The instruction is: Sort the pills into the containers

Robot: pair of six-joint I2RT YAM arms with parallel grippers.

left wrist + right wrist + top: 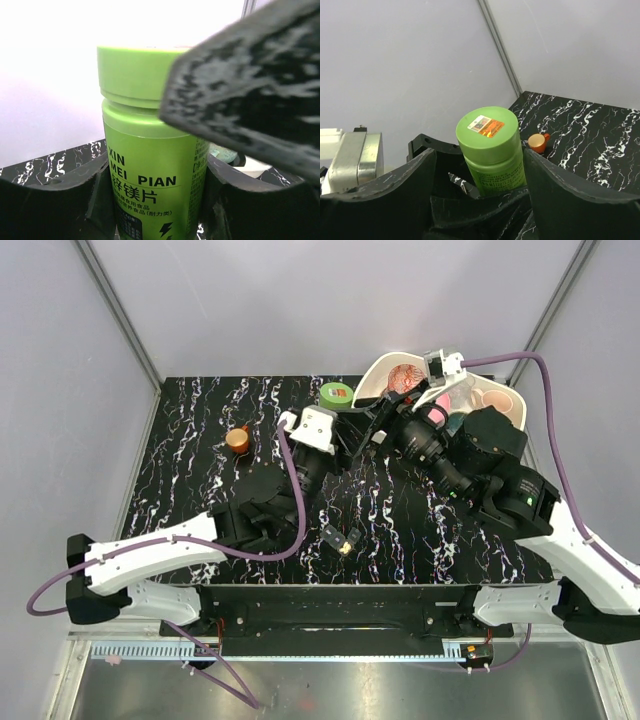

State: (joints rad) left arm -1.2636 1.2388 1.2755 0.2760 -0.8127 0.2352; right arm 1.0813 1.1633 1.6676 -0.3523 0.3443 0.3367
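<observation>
orange cup (pixel 238 439) stands left, well apart from the arms | left gripper (pixel 155 195) clamped on upright green bottle (pixel 150 150) | pill box (pixel 329 536) near front edge, seemingly a yellow pill (pixel 345 548) just beside it | right gripper (pixel 479 162) spread wide either side of the bottle's lid (pixel 487 129), not touching

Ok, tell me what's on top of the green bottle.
Its green lid, bearing a small orange-and-white sticker. The lid covers whatever is inside.

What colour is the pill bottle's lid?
Bright green; the round plastic lid shows best in the right wrist view.
</observation>
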